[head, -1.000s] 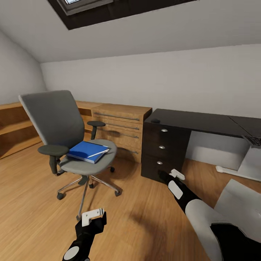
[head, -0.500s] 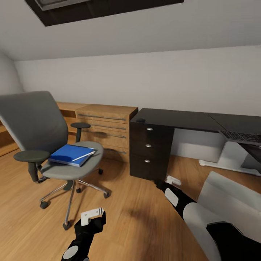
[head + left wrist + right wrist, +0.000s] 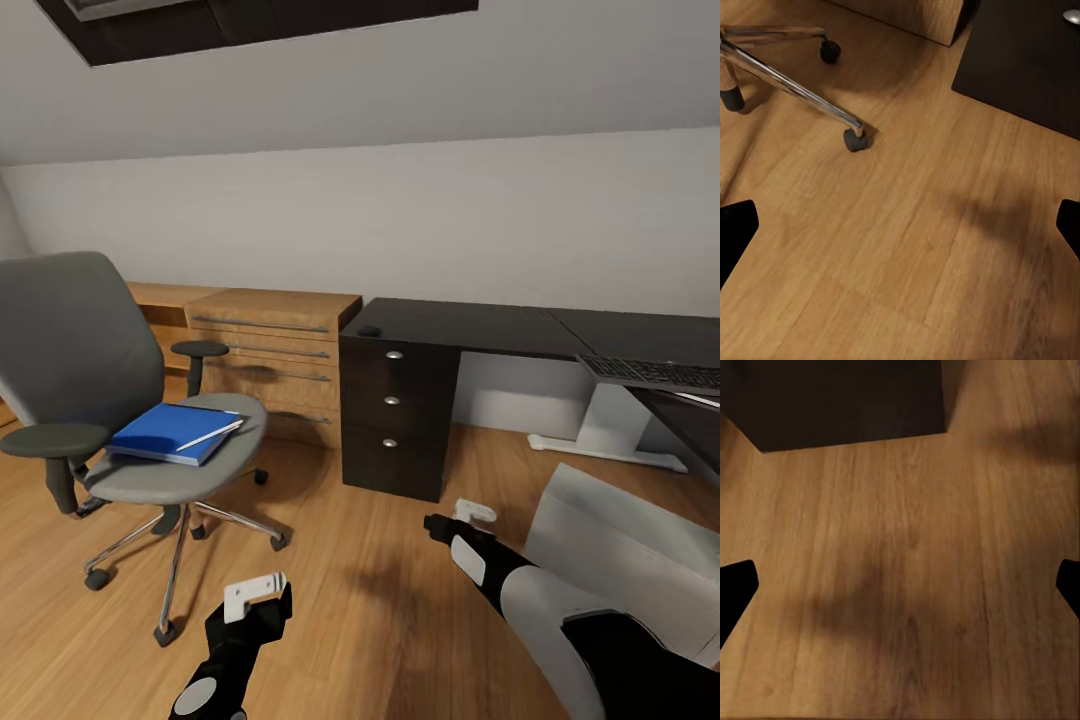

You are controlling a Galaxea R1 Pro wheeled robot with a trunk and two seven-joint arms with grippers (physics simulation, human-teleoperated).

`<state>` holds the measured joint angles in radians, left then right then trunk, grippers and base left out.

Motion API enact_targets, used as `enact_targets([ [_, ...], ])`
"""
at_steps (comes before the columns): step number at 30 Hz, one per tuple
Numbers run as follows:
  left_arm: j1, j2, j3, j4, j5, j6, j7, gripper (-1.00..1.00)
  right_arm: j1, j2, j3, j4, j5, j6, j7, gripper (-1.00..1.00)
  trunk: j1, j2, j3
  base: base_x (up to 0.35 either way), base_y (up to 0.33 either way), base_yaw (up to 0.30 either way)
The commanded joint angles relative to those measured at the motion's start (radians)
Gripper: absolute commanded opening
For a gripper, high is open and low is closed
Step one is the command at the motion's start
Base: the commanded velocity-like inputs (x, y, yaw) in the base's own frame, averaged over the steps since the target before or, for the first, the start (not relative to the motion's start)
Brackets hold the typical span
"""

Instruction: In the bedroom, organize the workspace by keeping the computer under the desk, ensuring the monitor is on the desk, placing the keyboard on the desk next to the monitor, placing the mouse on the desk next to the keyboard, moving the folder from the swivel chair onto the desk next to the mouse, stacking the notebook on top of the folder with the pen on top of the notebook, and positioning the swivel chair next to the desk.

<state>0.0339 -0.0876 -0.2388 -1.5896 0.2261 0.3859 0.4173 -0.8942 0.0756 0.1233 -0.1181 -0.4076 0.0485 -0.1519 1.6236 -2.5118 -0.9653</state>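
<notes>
the blue folder (image 3: 168,433) lies on the grey swivel chair (image 3: 110,400) seat with the white pen (image 3: 210,435) on top, left of the black desk (image 3: 520,330). the keyboard (image 3: 655,372) rests on the desk. left gripper (image 3: 255,592) and right gripper (image 3: 470,512) hang over the wooden floor (image 3: 360,580), fingers spread apart, empty.

Grey swivel chair (image 3: 110,400), chrome base; bright blue folder (image 3: 165,433); white pen (image 3: 210,434); black desk (image 3: 520,328); light-wood dresser (image 3: 275,345); tan plank floor (image 3: 380,600).

Room: white wall (image 3: 450,220) under a sloped ceiling (image 3: 560,60) with a dark skylight (image 3: 250,25). Light wooden dresser (image 3: 270,345) stands against wall. Floor (image 3: 380,600) of warm wood planks, soft shadows.
</notes>
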Motion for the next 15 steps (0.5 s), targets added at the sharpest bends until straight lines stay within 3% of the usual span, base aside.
enact_targets([
  [1,0.0,0.0,-0.001,-0.002,0.009,0.002,0.008,1.0,0.0,0.0,0.009,-0.002,-0.005,0.005,-0.006,1.0,0.0,0.0,-0.001,0.0,0.0,-0.008],
  [8,0.0,0.0,-0.002,-0.003,0.008,0.002,0.008,1.0,0.0,0.0,0.009,0.0,0.007,0.003,-0.005,1.0,0.0,0.0,-0.001,0.0,0.013,-0.003],
  [15,0.0,0.0,-0.003,-0.004,0.007,0.001,0.008,1.0,0.0,0.001,0.008,0.002,0.007,-0.028,-0.005,1.0,0.0,0.0,-0.001,0.0,0.226,-0.023],
])
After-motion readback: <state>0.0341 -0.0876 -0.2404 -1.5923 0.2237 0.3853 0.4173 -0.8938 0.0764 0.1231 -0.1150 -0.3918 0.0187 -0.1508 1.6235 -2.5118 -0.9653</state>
